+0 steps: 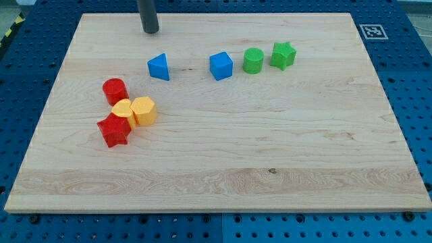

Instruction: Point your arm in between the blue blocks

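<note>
Blue pegboard bench (405,101) carries a pale wooden board (270,155). No jaws on this rig, so no open or shut state: the tool is a plain dark rod, my tip (150,31) resting on the board near the view's top edge, touching nothing.

Blue triangular block (159,67) sits just below my tip, slightly toward the view's right. Blue cube-like block (221,65) is farther right of it, gap between them clear. Beyond that: green cylinder (253,61), green star (283,55).

Blocks look like small hard plastic, light and slick on wood, so I judge any nudge slides them. Nothing to grasp; enter the gap centred.

Markings: yellow-and-black stripes at the view's top left corner; black-and-white fiducial tag (370,30), far right of my tip. No readable text.
</note>
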Robot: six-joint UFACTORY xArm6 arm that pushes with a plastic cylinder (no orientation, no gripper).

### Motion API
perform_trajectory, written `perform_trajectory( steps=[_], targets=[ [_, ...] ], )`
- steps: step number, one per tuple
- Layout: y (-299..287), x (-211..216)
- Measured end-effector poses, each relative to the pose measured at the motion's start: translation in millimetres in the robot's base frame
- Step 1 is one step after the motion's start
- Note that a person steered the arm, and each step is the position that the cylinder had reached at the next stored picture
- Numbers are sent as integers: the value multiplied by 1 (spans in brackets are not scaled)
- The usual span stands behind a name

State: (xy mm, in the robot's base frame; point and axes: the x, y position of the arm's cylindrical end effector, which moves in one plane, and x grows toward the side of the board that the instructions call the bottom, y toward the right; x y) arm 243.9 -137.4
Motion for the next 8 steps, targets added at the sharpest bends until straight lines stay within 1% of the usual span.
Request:
perform_trajectory(
  steps=[1,3,4,5,7,8],
  targets=[
    [-1,2],
    [6,46],
    [35,69],
    [69,81],
    [76,139],
    [101,156]
  ],
)
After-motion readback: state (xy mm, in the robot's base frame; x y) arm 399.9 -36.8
